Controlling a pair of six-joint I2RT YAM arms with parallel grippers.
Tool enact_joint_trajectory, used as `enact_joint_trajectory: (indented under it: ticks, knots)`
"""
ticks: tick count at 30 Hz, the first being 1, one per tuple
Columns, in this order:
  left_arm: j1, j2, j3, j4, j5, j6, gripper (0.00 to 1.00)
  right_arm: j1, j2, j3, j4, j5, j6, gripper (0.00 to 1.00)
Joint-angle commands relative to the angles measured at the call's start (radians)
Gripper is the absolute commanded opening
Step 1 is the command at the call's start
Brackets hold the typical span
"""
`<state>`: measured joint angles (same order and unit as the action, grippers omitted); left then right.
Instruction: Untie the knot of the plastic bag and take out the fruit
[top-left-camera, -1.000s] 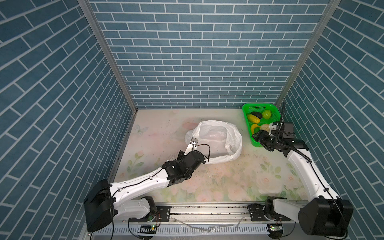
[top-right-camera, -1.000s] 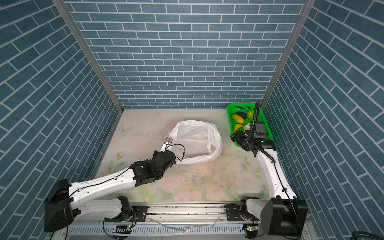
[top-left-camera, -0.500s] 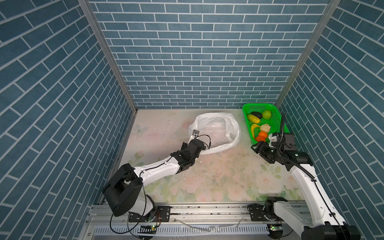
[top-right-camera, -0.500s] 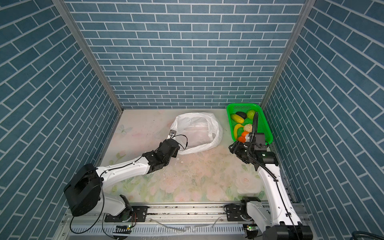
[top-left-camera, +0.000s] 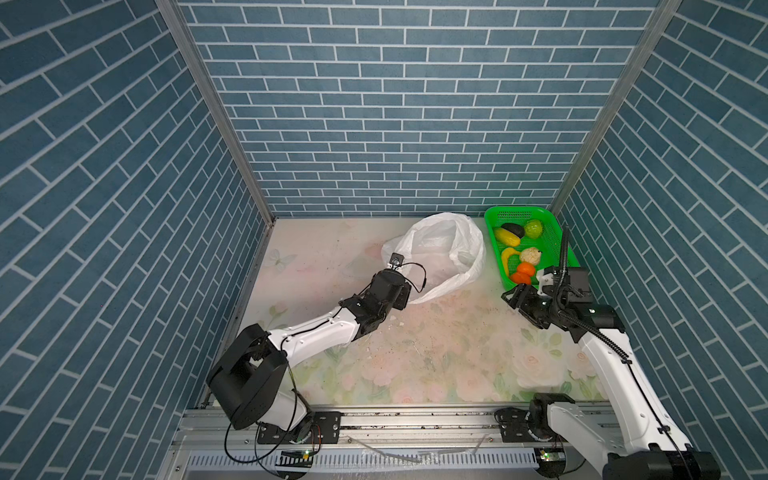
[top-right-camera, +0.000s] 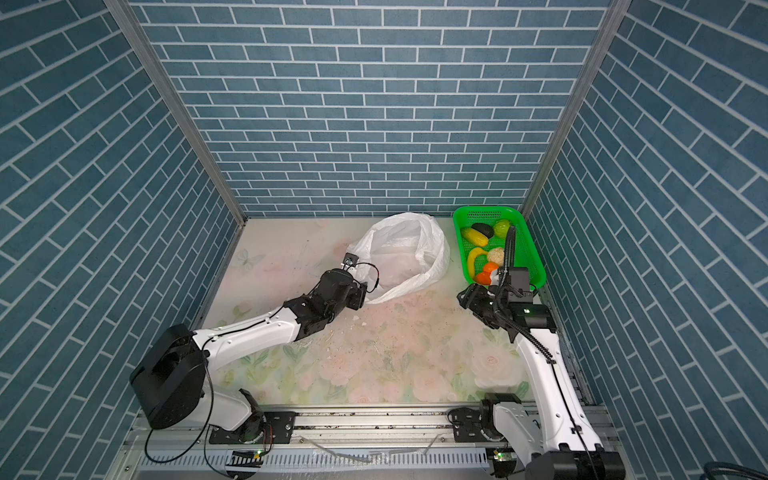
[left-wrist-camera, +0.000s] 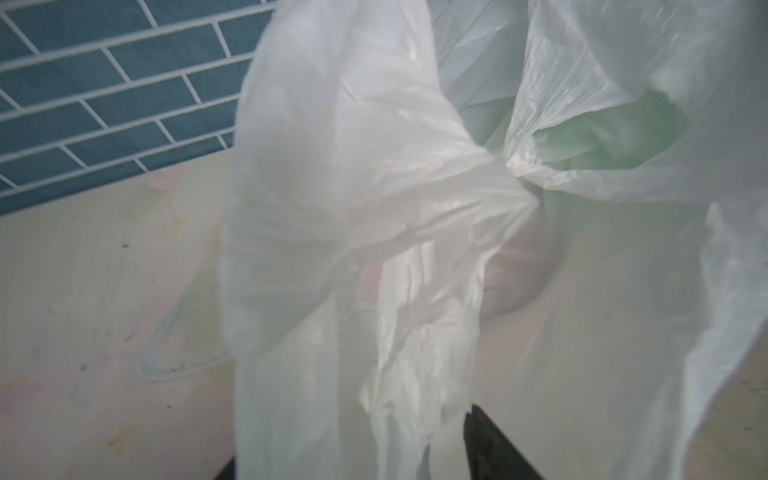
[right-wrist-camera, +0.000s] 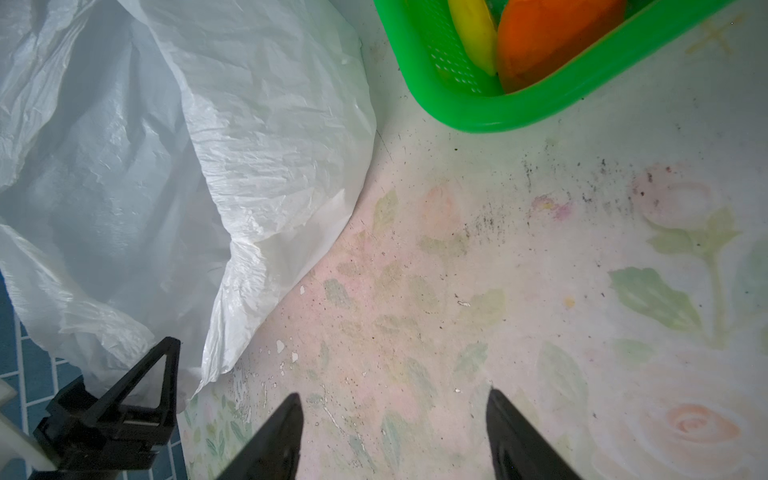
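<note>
**White bag gaping near the far edge, fruit in the green basket**

Closest to you, your right gripper hangs over bare floral worktop by the right edge, just short of the basket's near end. Its fingers are spread, with nothing between them.

A little farther in, about mid-worktop, your left gripper reaches the near-left rim of the plastic bag. In the left wrist view its dark fingers stand apart. Loose film hangs between them and is not pinched. That view also shows a twisted gather of film; you cannot tell whether it is a tied knot.

In both top views the bag lies toward the far edge, right of centre, with its mouth gaping upward.

Just beside it, in the far right corner, the green basket holds the fruit:
- nearest, the red piece and the orange piece
- then the banana and the whitish knobbly piece
- farthest, the yellow-green oblong, the dark oval and the green round piece
</note>
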<state>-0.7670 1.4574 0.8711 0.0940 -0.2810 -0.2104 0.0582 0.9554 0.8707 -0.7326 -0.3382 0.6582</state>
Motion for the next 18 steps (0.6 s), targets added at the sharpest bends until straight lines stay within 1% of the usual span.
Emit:
enact_joint_trajectory:
  ticks: [1, 6, 10, 14, 18]
  knots:
    - [0.011, -0.045, 0.015, -0.036, 0.134, 0.018, 0.81, 0.003, -0.007, -0.040, -0.002, -0.002, 0.018, 0.70]
    - [0.009, -0.138, -0.005, -0.085, 0.161, 0.024, 0.90, 0.004, 0.005, -0.052, 0.023, -0.003, -0.003, 0.71]
    - [0.009, -0.253, -0.024, -0.153, 0.146, 0.025, 0.95, 0.004, 0.021, -0.045, 0.044, 0.013, -0.072, 0.71]
    - [0.011, -0.377, -0.055, -0.260, 0.070, -0.006, 0.98, 0.003, 0.037, -0.038, 0.096, 0.025, -0.173, 0.73]
    - [0.026, -0.480, -0.108, -0.358, -0.013, -0.038, 1.00, 0.003, 0.047, -0.044, 0.166, 0.053, -0.264, 0.79]
